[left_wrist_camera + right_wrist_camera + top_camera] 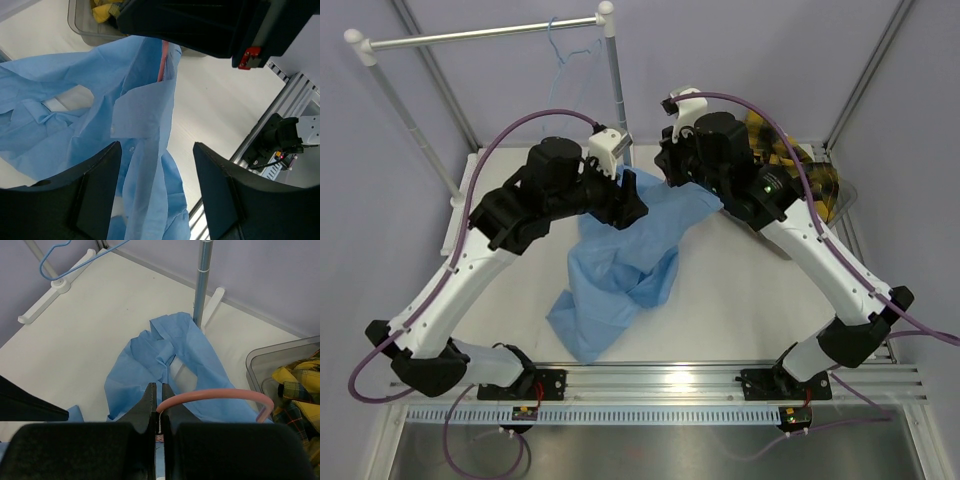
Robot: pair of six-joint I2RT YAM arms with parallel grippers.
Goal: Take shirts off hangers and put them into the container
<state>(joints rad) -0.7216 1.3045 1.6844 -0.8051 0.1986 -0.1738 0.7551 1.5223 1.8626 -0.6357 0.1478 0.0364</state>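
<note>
Here the right gripper point(158, 407) is pinched tight on the pink hanger point(215, 392), whose hook curves toward the container point(277, 352) where the plaid shirt point(300, 385) lies. The left gripper point(156, 192) stands wide apart over the blue shirt point(620, 265), which is sprawled on the table point(740, 300). The blue hanger point(560, 58) hangs from the rail point(480, 35).

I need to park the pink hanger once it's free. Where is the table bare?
Bare table between the blue shirt and the right arm; another patch between the rack's foot and the shirt. Crowded by the container.
</note>
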